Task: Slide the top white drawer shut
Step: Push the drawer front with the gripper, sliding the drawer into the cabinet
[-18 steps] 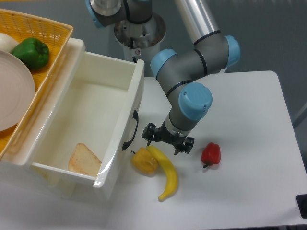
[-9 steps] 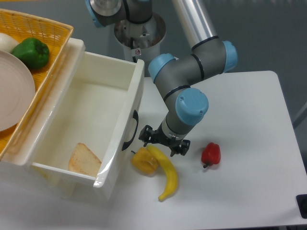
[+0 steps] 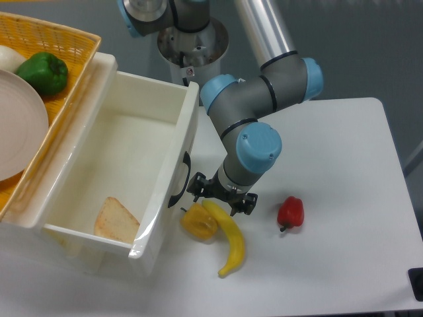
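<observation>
One fixed camera — high, looking steeply down at the table [image 3: 344, 172] — fairly close.

Banana [image 3: 230, 239], yellow pepper [image 3: 199, 222], red pepper [image 3: 291, 212].

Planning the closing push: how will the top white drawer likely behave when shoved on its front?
The top white drawer looks like rigid glossy plastic, so it should probably slide rather than flex. Holding only a bread slice, it seems light. The gripper may slip on that smooth front.

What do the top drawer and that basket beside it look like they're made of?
Top drawer: probably glossy cream-white plastic, with smooth, shiny walls and a glare streak on the front corner; its handle looks like black plastic. Basket: yellow wicker or woven plastic, showing an open weave.
</observation>
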Controlling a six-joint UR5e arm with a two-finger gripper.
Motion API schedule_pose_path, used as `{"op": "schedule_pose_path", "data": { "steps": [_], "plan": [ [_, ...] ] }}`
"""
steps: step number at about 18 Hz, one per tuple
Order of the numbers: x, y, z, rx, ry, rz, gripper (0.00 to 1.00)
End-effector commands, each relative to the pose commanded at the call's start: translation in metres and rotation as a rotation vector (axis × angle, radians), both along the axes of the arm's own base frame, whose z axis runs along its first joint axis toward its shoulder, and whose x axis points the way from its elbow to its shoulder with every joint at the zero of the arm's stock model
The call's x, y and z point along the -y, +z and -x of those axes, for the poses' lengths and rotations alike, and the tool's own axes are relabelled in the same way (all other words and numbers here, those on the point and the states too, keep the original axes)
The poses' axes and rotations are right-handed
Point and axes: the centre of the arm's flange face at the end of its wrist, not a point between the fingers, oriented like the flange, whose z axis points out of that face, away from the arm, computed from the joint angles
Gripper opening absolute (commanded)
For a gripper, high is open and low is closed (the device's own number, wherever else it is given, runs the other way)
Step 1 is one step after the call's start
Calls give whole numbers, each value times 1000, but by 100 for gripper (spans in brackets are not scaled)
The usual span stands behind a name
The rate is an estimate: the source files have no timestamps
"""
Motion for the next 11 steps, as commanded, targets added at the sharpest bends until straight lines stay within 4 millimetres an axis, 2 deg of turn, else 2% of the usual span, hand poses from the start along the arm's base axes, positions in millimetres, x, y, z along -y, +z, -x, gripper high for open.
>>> {"op": "schedule_pose_path", "data": {
  "steps": [11],
  "plan": [
    [-7, 18, -16, -9, -20, -27, 100]
  ]
}}
